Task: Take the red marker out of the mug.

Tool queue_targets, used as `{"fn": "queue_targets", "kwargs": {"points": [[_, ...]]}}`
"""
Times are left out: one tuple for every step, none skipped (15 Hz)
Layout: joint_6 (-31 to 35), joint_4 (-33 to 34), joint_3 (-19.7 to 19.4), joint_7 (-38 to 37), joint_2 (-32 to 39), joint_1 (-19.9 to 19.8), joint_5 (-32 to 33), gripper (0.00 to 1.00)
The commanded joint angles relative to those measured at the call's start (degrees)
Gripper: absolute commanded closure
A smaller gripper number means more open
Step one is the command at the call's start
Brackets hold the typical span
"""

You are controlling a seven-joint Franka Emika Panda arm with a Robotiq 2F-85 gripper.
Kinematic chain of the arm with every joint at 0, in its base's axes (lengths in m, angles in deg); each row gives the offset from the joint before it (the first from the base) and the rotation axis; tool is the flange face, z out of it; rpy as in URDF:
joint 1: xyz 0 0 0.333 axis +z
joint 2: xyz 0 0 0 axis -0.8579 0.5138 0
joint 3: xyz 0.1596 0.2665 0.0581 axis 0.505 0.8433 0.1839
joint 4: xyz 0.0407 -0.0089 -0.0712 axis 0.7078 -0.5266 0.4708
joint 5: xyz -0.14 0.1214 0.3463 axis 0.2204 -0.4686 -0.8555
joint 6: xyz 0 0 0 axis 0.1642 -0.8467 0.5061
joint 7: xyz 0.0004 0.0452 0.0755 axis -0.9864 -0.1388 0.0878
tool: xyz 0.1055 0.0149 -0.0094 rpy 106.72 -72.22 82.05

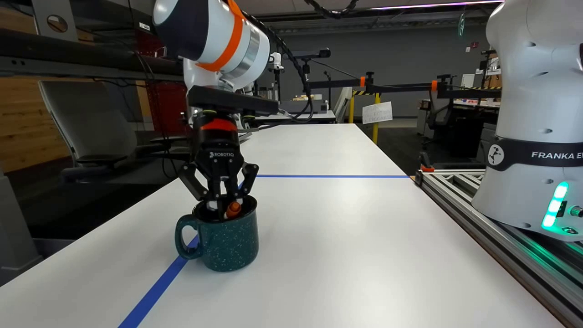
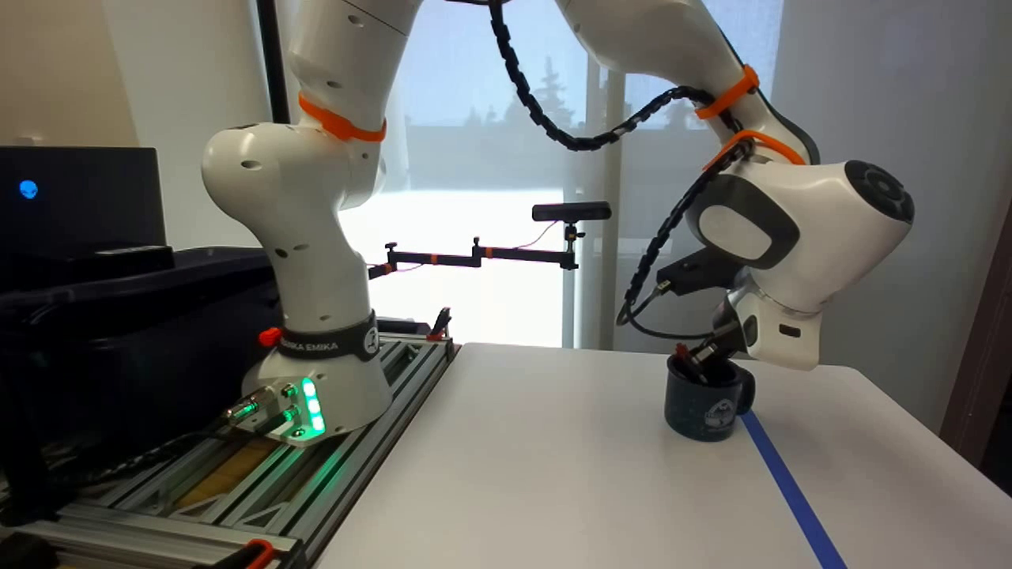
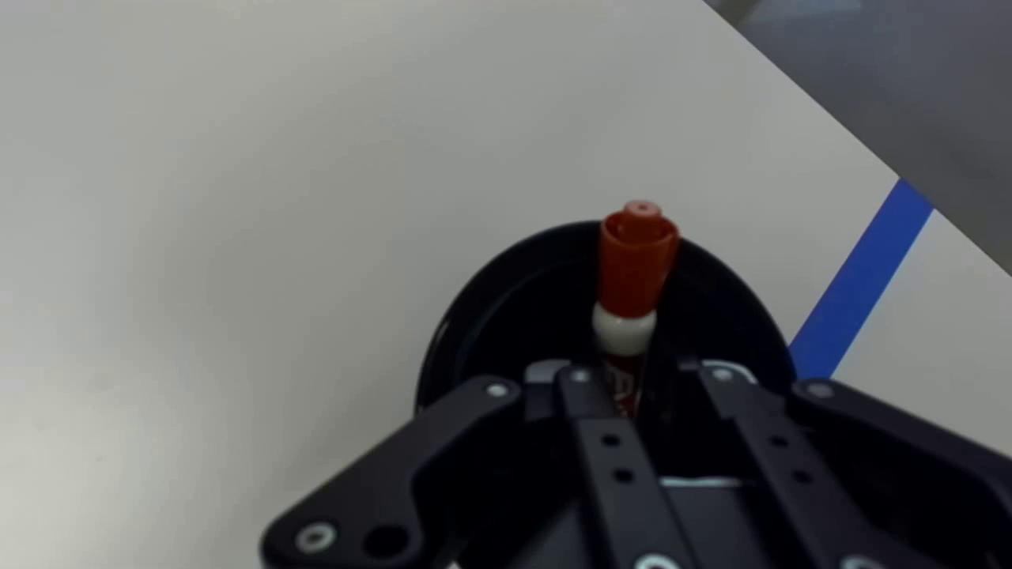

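Probably at the grasping step, lift not yet made. Down in the mouth of the speckled teal mug (image 1: 230, 246), Robotiq two-finger gripper (image 1: 225, 204), with jaws left and right of the red marker (image 3: 630, 292) in the wrist view. Cannot tell whether clamped on it or only astride. Marker leaning inside the mug, red end up, overlapping the far rim there. Next, presumably: make sure of the grip, then draw up along the lean, clear of the rim, without dragging the mug.

"ROBOTIQ" on the gripper; "FRANKA E", cut short at right, on the base band (image 1: 542, 155). Too small to read: pale emblem (image 2: 720, 413) on the mug, scrap of lettering on the marker, apparent handwriting on the far paper sheet (image 1: 377, 112). At left in an exterior view, blue alien-head logo (image 2: 28, 189) on a laptop lid (image 2: 95, 194).
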State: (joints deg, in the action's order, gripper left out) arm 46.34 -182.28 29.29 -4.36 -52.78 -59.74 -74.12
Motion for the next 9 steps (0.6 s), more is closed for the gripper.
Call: {"fn": "queue_targets", "kwargs": {"points": [[-3.40,0.36,-0.65,-2.84,-2.24,0.27,1.31,0.95],[-4.63,0.34,-0.85,-3.88,-2.95,0.25,1.60,0.95],[-6.09,0.32,-1.10,-5.10,-3.92,0.21,1.89,0.95],[-7.57,0.43,-1.30,-5.94,-4.71,0.15,2.04,0.95],[-9.44,0.55,-1.54,-6.93,-5.66,0.02,2.06,0.95],[-10.54,0.56,-1.75,-7.45,-6.62,-0.08,1.80,0.95],[-11.90,0.56,-2.08,-8.22,-7.70,-0.20,1.70,0.95],[-13.57,0.73,-2.41,-9.17,-8.56,-0.30,1.79,0.95],[-14.98,0.84,-2.75,-10.00,-9.37,-0.47,1.58,0.95]]}}
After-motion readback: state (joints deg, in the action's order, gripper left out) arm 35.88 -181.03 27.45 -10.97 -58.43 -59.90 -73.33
